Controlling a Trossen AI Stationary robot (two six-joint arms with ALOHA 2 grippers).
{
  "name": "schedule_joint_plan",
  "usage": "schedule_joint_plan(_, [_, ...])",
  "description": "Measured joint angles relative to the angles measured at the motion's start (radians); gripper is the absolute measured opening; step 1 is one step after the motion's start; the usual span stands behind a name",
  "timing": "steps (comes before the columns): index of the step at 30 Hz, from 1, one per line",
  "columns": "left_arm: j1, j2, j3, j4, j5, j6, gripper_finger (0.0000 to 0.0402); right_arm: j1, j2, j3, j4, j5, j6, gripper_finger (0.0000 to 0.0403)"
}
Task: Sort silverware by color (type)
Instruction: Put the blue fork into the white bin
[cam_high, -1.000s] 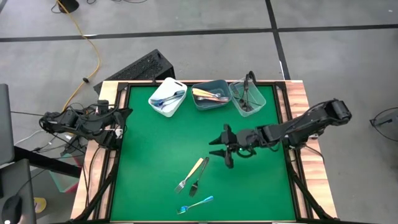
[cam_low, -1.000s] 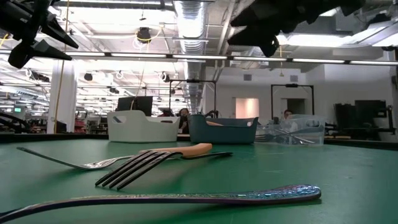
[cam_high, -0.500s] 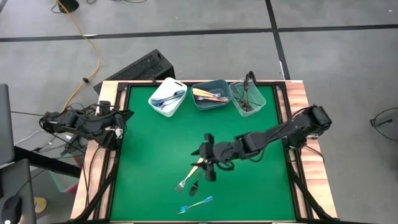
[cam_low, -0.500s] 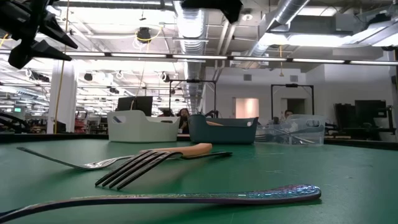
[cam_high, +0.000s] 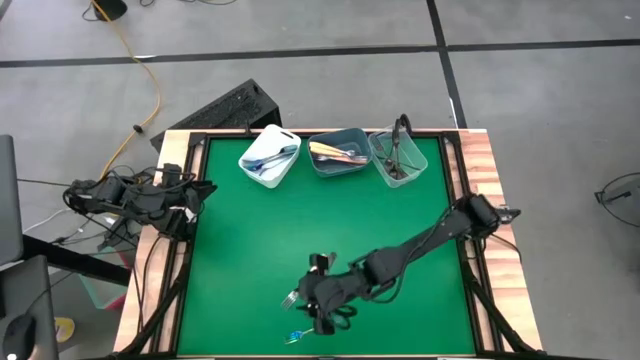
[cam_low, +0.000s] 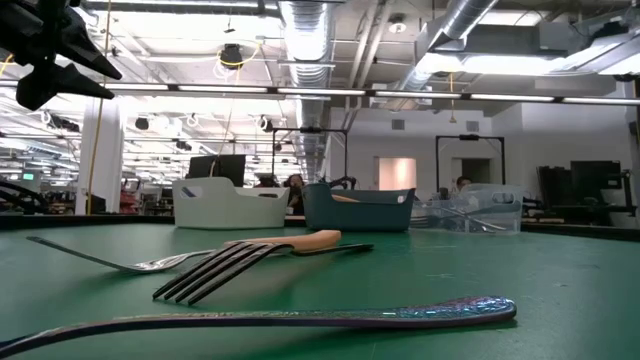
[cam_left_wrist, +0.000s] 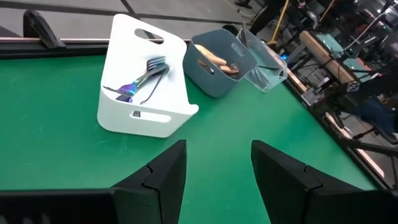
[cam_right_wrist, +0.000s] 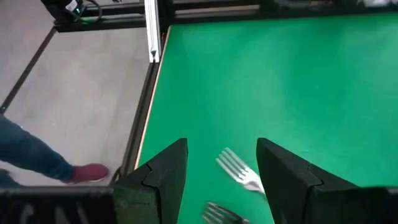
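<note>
Silverware left to sort (three forks (cam_high: 296, 297) lying loose at the green mat's (cam_high: 240, 250) near edge) now sits under the right gripper (cam_high: 322, 300), which has swung down over it, fingers wide and empty, while the left gripper (cam_high: 197, 190) waits, spread, at the table's side.

No legible text, label, brand, number or sign on anything in view.

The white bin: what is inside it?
The white bin holds forks with iridescent blue handles, lying together with their tines showing. How many there are cannot be told, since they overlap and the bin wall hides its floor.
</note>
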Motion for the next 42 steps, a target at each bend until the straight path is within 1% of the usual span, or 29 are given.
schedule_joint_plan(4, [0.000,0.000,0.000,0.000,0.000,0.011,0.0164,0.014,0.081,0.048,0.000,0.000,0.040,0.0204])
schedule_joint_plan(14, [0.000,0.000,0.000,0.000,0.000,0.018,0.0164,0.035,0.247,0.190,-0.016,-0.007,0.007,0.0204])
schedule_joint_plan(16, [0.000,0.000,0.000,0.000,0.002,0.020,0.0164,0.042,0.260,0.208,-0.041,-0.007,0.005,0.0205])
schedule_joint_plan(21, [0.000,0.000,0.000,0.000,0.006,0.023,0.0164,0.051,0.267,0.215,-0.035,-0.006,0.006,0.0205])
schedule_joint_plan(25, [0.000,0.000,0.000,0.000,0.004,0.023,0.0164,0.072,0.273,0.214,-0.050,-0.005,-0.045,0.0205])
schedule_joint_plan(30, [0.000,0.000,0.000,0.000,0.003,0.023,0.0164,0.095,0.286,0.212,-0.060,-0.004,-0.066,0.0205])
schedule_joint_plan(32, [0.000,0.000,0.000,-0.001,0.003,0.023,0.0164,0.099,0.304,0.218,-0.050,0.000,-0.071,0.0205])
schedule_joint_plan(35, [0.000,0.000,0.000,-0.001,0.003,0.023,0.0164,0.105,0.319,0.209,-0.108,0.007,-0.072,0.0205])
schedule_joint_plan(37, [0.000,0.000,0.000,0.000,0.003,0.023,0.0164,0.105,0.334,0.211,-0.091,0.006,-0.070,0.0205])
schedule_joint_plan(39, [0.000,0.000,0.000,0.000,0.003,0.022,0.0164,0.104,0.341,0.213,-0.110,0.007,-0.063,0.0205])
schedule_joint_plan(41, [0.000,0.000,0.000,0.000,0.005,0.022,0.0164,0.104,0.354,0.210,-0.142,0.000,-0.065,0.0205])
schedule_joint_plan(42, [0.000,0.000,0.000,0.000,0.006,0.022,0.0164,0.104,0.367,0.210,-0.127,-0.011,-0.063,0.0205])
